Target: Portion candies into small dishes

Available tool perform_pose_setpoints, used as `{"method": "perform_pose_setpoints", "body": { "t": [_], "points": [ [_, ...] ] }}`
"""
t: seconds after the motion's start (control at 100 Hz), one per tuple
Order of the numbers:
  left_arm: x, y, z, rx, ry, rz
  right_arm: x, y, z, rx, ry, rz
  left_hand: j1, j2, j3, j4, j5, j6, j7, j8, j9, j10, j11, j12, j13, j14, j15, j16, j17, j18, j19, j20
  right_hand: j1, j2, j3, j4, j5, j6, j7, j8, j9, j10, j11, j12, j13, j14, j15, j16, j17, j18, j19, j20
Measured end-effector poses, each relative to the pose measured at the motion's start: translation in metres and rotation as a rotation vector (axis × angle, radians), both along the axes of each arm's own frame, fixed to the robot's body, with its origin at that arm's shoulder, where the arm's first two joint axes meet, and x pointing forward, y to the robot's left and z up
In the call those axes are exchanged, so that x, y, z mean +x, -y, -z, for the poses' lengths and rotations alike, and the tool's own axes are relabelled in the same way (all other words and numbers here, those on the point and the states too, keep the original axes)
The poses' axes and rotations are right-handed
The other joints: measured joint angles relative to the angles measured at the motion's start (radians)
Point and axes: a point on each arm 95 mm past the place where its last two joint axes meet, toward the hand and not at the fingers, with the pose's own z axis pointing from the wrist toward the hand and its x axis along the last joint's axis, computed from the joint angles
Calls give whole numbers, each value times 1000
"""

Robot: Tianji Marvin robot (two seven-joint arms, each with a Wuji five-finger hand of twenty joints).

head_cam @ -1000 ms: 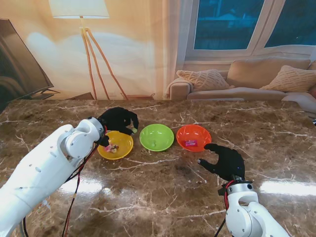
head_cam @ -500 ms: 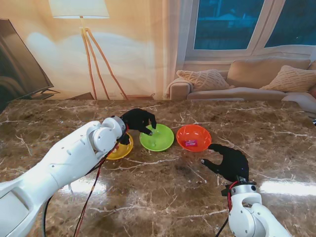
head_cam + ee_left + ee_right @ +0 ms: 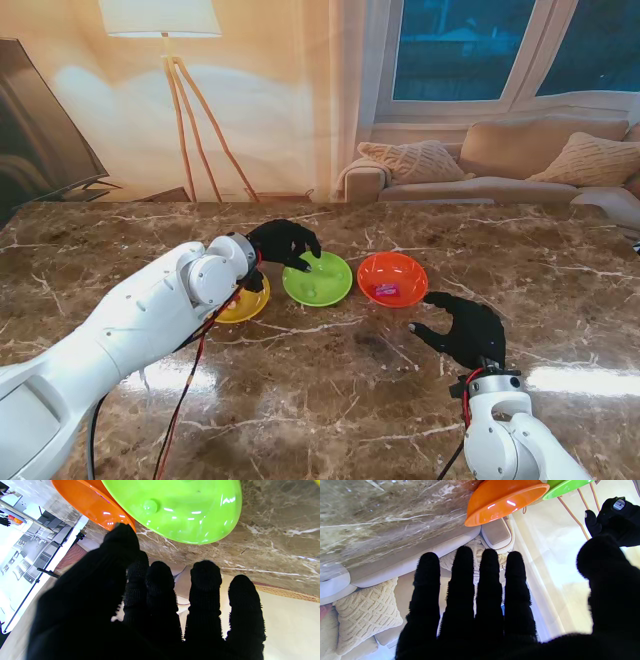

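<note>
Overhead, brown marble table [image 3: 330, 400] fronts a sofa [image 3: 520, 160] and lamp [image 3: 165, 40]; both hands' fingers [image 3: 467, 585] apart.

High stand view over the table [image 3: 330, 400]; two close, inverted wrist views (bowls [image 3: 175, 507] shared).

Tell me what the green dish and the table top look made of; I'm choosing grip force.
Green dish: probably glossy plastic, given its bright uniform colour and sharp highlights in the left wrist view. Table top: polished brown stone or a marble-look surface, veined white and mirroring window light.
</note>
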Motion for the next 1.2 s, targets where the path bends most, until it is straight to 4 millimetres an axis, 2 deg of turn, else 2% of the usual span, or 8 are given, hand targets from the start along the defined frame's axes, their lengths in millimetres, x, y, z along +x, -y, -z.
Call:
{"method": "perform_pose_setpoints", "body": {
  "t": [0.09,0.22,0.47,0.7,0.82,0.99,1.1,1.2],
  "points": [
    [-3,-4,-6,-12,22,-6,0,0,0,-1,-1,-1,1,0,-18,0,-25,10,-24,5,-44,27,-140,-25,-40,4,-90,-46,-25,0,-32,0,0,0,0,0,0,0,0,0,0,0,0,0,0,0,0,0,0,0,0,0],
    [-14,-16,-23,-8,67,-15,0,0,0,-6,-1,-4,1,29,-62,0,-38,12,-34,16,-97,63,-324,-166,-83,13,-227,-138,-54,0,-78,-14,0,0,0,0,0,0,0,0,0,0,0,0,0,0,0,0,0,0,0,0],
    [-41,-83,-47,62,126,-106,0,-2,-1,-13,-2,-12,1,40,-61,0,-38,17,-35,17,-170,102,-410,-500,-99,19,-358,-251,-64,0,-136,-49,0,0,0,0,0,0,0,0,0,0,0,0,0,0,0,0,0,0,0,0],
    [-71,-160,-55,198,151,-232,2,-6,-2,-13,-1,-21,1,58,-62,0,-35,7,-24,17,-186,109,-452,-593,-109,21,-415,-310,-75,0,-172,-73,0,0,0,0,0,0,0,0,0,0,0,0,0,0,0,0,0,0,0,0],
    [-82,-193,-55,258,139,-294,3,-9,-2,-11,-1,-30,23,79,-79,0,-35,1,-23,18,-199,110,-472,-621,-121,21,-441,-325,-88,0,-186,-77,0,0,0,0,0,0,0,0,0,0,0,0,0,0,0,0,0,0,0,0],
    [-86,-225,-48,379,47,-318,4,-14,-2,-10,-8,-39,33,94,-41,1,-54,-3,-20,18,-252,137,-584,-771,-186,21,-632,-530,-163,0,-325,-144,0,0,0,0,0,0,0,0,0,0,0,0,0,0,0,0,0,0,0,0],
    [-82,-244,-34,403,-7,-339,4,-16,-2,-10,-9,-41,35,130,45,32,-117,-12,-75,14,-321,143,-616,-823,-256,19,-684,-584,-212,-6,-382,-166,0,0,0,0,0,0,0,0,0,0,0,0,0,0,0,0,0,0,0,0],
    [-79,-257,-22,416,-48,-358,4,-17,-3,-11,-11,-45,122,160,90,56,-197,-30,-108,-9,-400,153,-663,-853,-379,22,-737,-622,-290,-48,-488,-205,0,0,0,0,0,0,0,0,0,0,0,0,0,0,0,0,0,0,0,0]
  ]
}}
